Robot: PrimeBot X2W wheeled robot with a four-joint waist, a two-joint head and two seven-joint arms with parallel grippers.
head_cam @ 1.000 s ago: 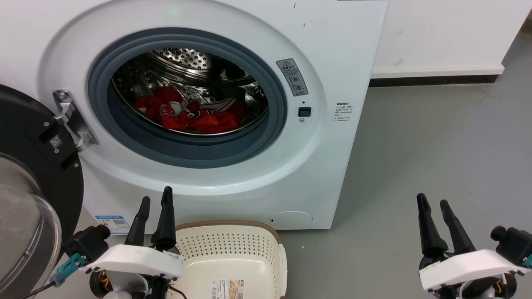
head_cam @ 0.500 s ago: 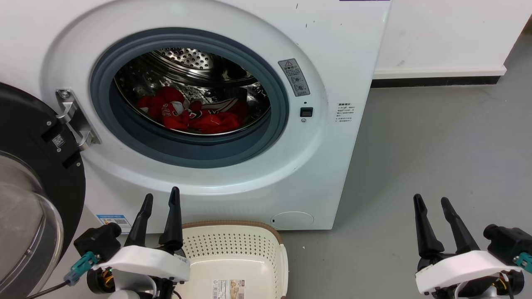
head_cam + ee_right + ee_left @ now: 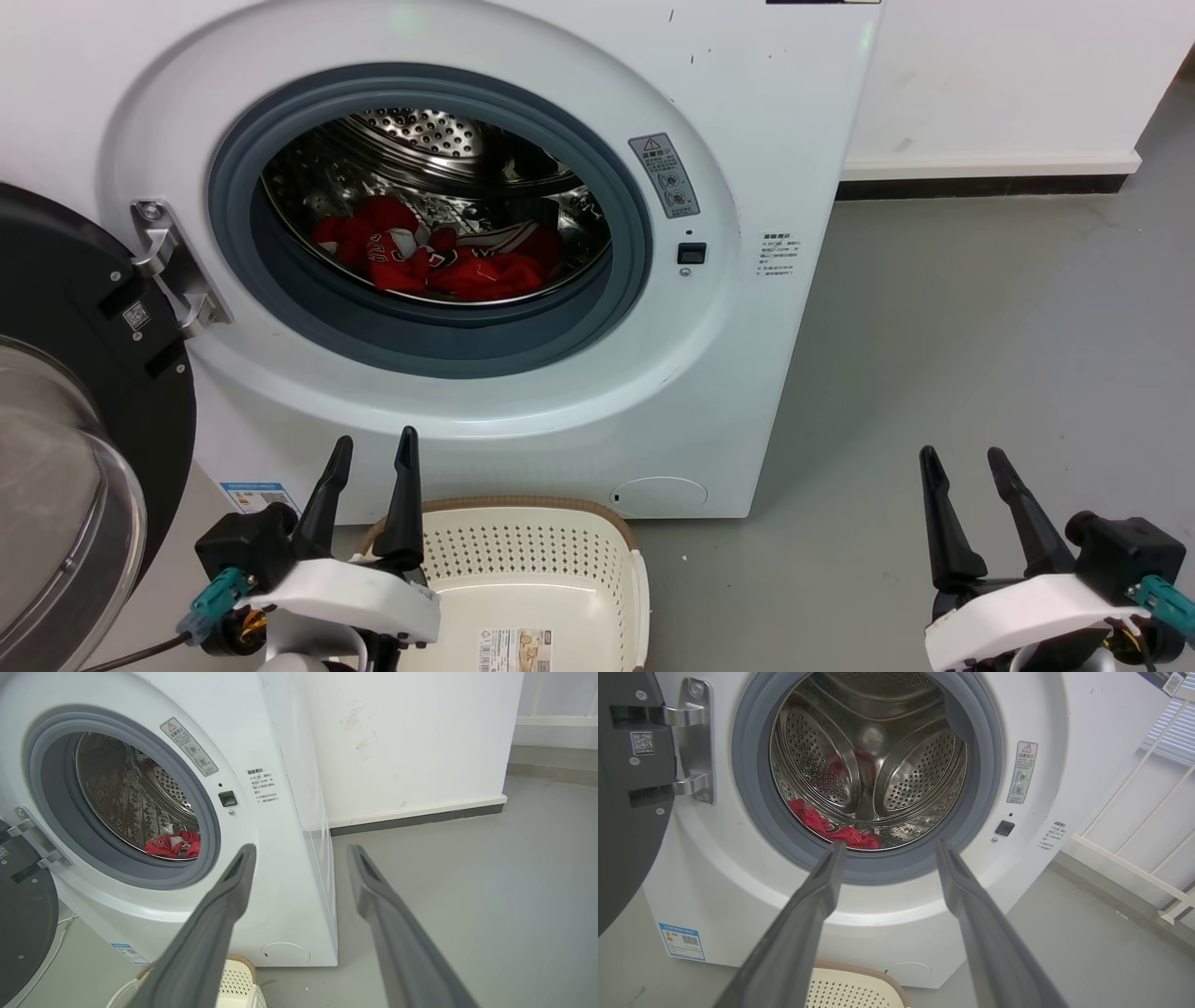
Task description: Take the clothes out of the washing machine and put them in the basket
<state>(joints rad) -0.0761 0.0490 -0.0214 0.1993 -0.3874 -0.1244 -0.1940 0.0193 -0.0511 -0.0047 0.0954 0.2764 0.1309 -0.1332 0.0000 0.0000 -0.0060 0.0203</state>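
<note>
door open at left | clothes in drum | basket below

Head cam: high, tilted forward and down at the front of the washing machine, basket at the view's bottom edge. Left wrist cam: low and close, aimed square into the porthole; right wrist cam: further right, sees it obliquely plus the floor beside. All three share porthole, clothes and basket rim.
</note>
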